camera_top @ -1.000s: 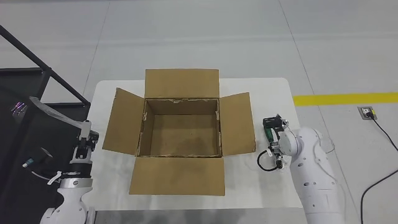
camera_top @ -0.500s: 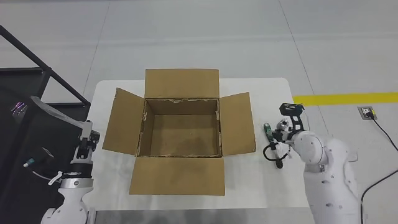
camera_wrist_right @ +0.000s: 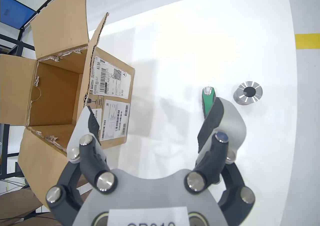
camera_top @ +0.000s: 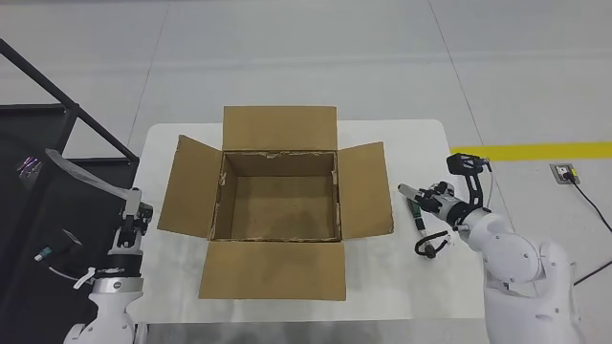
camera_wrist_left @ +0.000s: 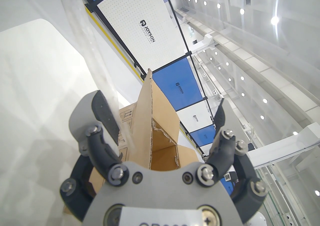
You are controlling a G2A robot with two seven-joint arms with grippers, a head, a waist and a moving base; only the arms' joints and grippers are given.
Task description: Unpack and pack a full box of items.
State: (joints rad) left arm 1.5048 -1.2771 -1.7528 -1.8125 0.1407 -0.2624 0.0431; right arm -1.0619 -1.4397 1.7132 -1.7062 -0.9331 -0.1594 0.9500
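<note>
The open cardboard box (camera_top: 277, 208) stands in the middle of the white table (camera_top: 421, 143), its four flaps spread and its inside bare. A green-handled tool (camera_top: 414, 206) lies on the table to its right, also seen as the green tool (camera_wrist_right: 207, 100) beside a round slotted metal piece (camera_wrist_right: 248, 92). My right gripper (camera_wrist_right: 152, 105) is open above the table, one finger (camera_wrist_right: 212, 117) partly over the tool and nothing held. My right gripper (camera_top: 427, 196) sits just right of the box. At the table's left edge my left gripper (camera_wrist_left: 160, 101) is open, facing a box flap (camera_wrist_left: 147, 122).
A clear plastic film (camera_wrist_left: 82, 44) runs past one left finger (camera_wrist_left: 105, 114); in the top view the film (camera_top: 81, 172) stretches out from the left gripper (camera_top: 134, 215). A black looped cable (camera_top: 428, 245) lies near the tool. A black rack (camera_top: 38, 96) stands left of the table.
My right arm has risen and turned its wrist. The green tool stays on the table. The left arm has not moved.
</note>
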